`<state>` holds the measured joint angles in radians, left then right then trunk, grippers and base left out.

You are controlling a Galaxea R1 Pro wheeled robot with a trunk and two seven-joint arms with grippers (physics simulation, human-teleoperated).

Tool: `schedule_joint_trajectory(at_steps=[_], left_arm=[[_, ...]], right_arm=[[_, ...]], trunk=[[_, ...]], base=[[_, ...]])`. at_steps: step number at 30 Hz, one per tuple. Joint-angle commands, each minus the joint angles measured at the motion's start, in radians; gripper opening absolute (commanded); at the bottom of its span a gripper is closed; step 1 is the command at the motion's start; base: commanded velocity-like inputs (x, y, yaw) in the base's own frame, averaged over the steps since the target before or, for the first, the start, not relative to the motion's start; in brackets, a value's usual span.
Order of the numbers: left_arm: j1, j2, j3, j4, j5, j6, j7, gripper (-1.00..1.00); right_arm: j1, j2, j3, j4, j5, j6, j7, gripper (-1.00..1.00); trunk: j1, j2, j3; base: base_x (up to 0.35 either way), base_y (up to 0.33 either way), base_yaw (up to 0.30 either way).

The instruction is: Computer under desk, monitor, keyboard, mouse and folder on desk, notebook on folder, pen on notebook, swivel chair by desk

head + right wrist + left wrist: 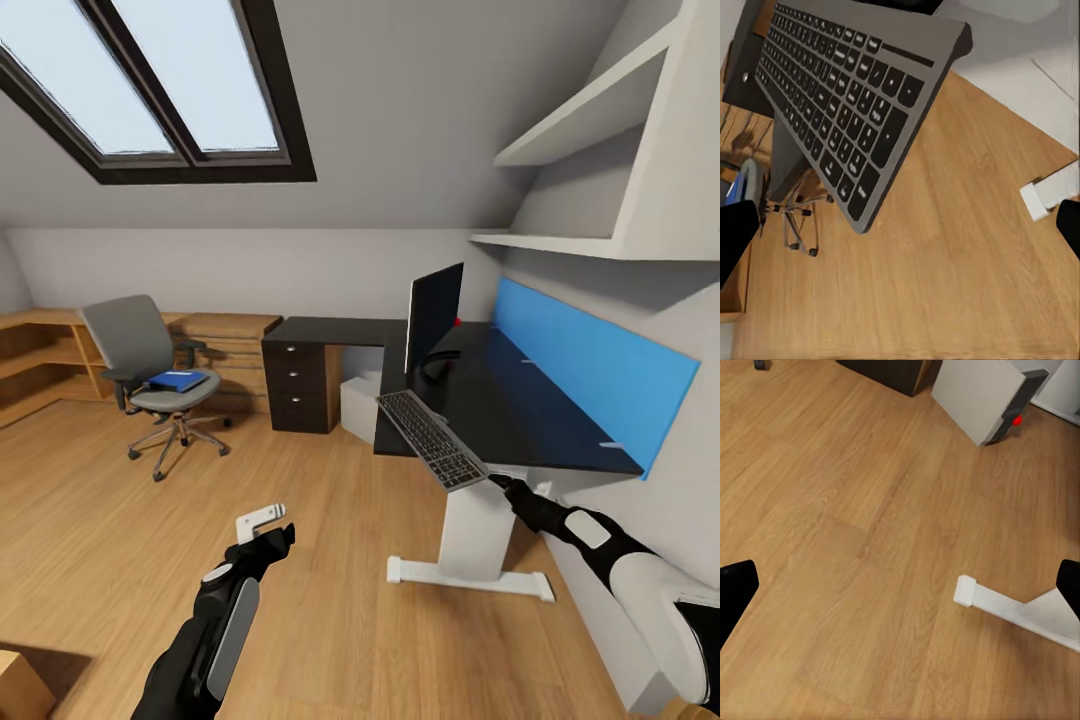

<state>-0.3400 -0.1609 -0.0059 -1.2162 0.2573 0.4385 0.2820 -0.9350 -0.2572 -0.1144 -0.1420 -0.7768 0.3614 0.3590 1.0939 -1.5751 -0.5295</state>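
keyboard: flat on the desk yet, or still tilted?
Tilted, not set down. In the head view the keyboard slants past the desk front edge, its near end at the right claw. Whether its far end touches the desk: cannot tell.

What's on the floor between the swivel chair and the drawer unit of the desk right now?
Nothing: in the head view, only bare wood floor lies between the swivel chair and the desk's drawer unit. Light-wood cabinets stand behind that gap.

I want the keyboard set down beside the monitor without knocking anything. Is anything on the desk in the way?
Nothing visible blocks it. The keyboard hangs tilted over the desk's near edge at the right gripper. The black top between it and the monitor looks bare; only the monitor's foot is close.
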Motion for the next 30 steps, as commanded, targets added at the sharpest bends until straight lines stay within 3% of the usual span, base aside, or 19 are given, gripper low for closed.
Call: schedule_joint_trajectory(at_steps=[1, 8, 14, 18, 19, 21, 27, 30], left_arm=[[-0.001, 0.000, -0.001, -0.001, 0.010, 0.003, 0.008, 1.00], [-0.001, 0.000, 0.000, -0.002, 0.009, 0.003, 0.008, 1.00], [-0.001, 0.000, 0.000, -0.002, 0.008, 0.003, 0.009, 1.00], [-0.001, 0.000, 0.000, -0.002, 0.008, 0.003, 0.008, 1.00], [-0.001, 0.000, 0.000, -0.002, 0.009, 0.003, 0.009, 1.00], [-0.001, 0.000, 0.000, -0.002, 0.009, 0.003, 0.008, 1.00], [-0.001, 0.000, -0.001, -0.002, 0.009, 0.003, 0.008, 1.00], [-0.001, 0.000, -0.002, -0.002, 0.010, 0.003, 0.008, 1.00]], right_arm=[[-0.001, 0.000, -0.009, 0.002, 0.000, 0.007, 0.000, 1.00], [-0.001, 0.005, -0.017, 0.010, -0.005, -0.004, -0.007, 1.00], [-0.001, 0.008, -0.023, 0.007, -0.006, -0.037, 0.031, 1.00], [-0.001, 0.006, -0.025, 0.008, -0.005, -0.047, 0.096, 1.00], [-0.001, 0.003, -0.025, 0.010, -0.005, -0.051, 0.158, 1.00], [-0.001, 0.002, -0.025, 0.012, -0.005, -0.052, 0.205, 1.00], [-0.001, -0.003, -0.026, 0.020, -0.007, -0.052, 0.299, 1.00], [-0.001, -0.014, -0.027, 0.045, -0.028, -0.052, 0.336, 1.00]], trunk=[[0.004, -0.008, -0.004], [0.031, -0.057, -0.026], [0.054, -0.099, -0.045], [0.069, -0.127, -0.058], [0.073, -0.134, -0.061], [0.081, -0.148, -0.067], [0.104, -0.190, -0.086], [0.115, -0.211, -0.095]], base=[[0.000, 0.000, 0.000], [0.000, 0.000, 0.000], [0.000, 0.000, 0.000], [0.000, 0.000, 0.000], [0.000, 0.000, 0.000], [0.000, 0.000, 0.000], [0.000, 0.000, 0.000], [0.000, 0.000, 0.000]])
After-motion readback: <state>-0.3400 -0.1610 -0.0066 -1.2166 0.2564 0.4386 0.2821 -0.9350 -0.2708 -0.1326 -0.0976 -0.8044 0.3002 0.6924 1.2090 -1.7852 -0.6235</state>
